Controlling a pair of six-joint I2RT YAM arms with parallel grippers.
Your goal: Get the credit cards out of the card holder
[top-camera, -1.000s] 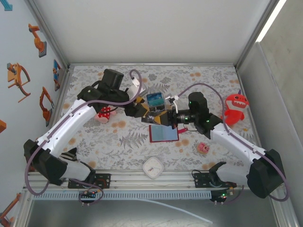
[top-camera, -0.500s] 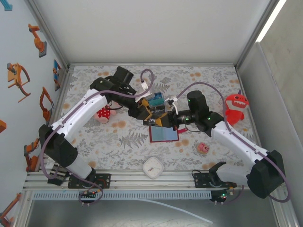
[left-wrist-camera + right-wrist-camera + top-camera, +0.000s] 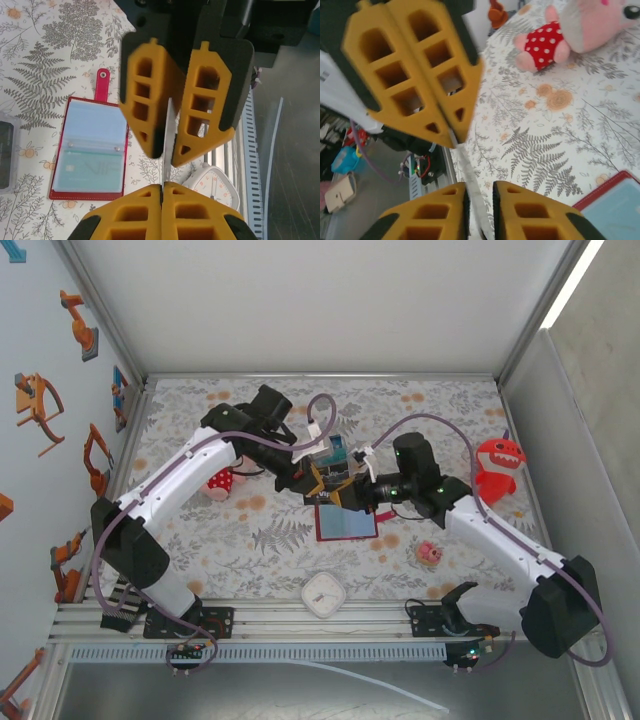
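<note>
Left arm moved slightly right over last second. Left gripper (image 3: 162,189) now tip-to-tip with right gripper (image 3: 480,192) in air, over far edge of card holder (image 3: 346,522). Left fingers clamped on credit card (image 3: 167,135), seen edge-on. Right fingers slightly apart, card edge running through gap; likely handover, right letting go. Card holder open flat on surface (image 3: 250,540). Teal card (image 3: 89,170) apparently remains in pocket, so task likely unfinished.

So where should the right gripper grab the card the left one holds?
Probably the free end of the card, coming from opposite the shut left gripper and pinching its flat faces. It is thin, and the open right gripper has a finger either side of it.
</note>
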